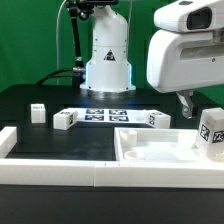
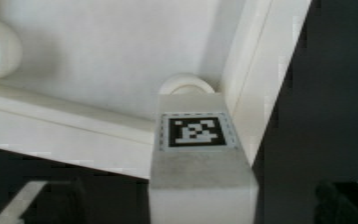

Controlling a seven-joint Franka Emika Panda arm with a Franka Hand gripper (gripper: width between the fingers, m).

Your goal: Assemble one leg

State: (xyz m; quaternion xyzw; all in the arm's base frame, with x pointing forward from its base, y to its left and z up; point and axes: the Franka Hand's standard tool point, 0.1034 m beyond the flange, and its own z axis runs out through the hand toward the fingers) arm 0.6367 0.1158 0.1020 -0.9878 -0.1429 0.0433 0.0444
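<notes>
A white leg [image 1: 210, 130] with a black-and-white tag stands upright at the right corner of the large white panel [image 1: 150, 150]. In the wrist view the leg [image 2: 197, 132] runs up toward the camera, and its far end meets a round recess [image 2: 190, 86] at the panel's corner [image 2: 105, 60]. My gripper [image 1: 193, 108] hangs just above the leg, open. Its grey fingers [image 2: 12, 205] stand on either side of the leg with a gap on each side, and nothing is gripped.
Three more tagged legs lie on the black table: one [image 1: 38, 113] at the exterior view's left, one [image 1: 65, 120] beside it, one [image 1: 157, 119] behind the panel. The marker board [image 1: 105, 115] lies in front of the robot base [image 1: 107, 60]. A white fence [image 1: 50, 162] borders the front.
</notes>
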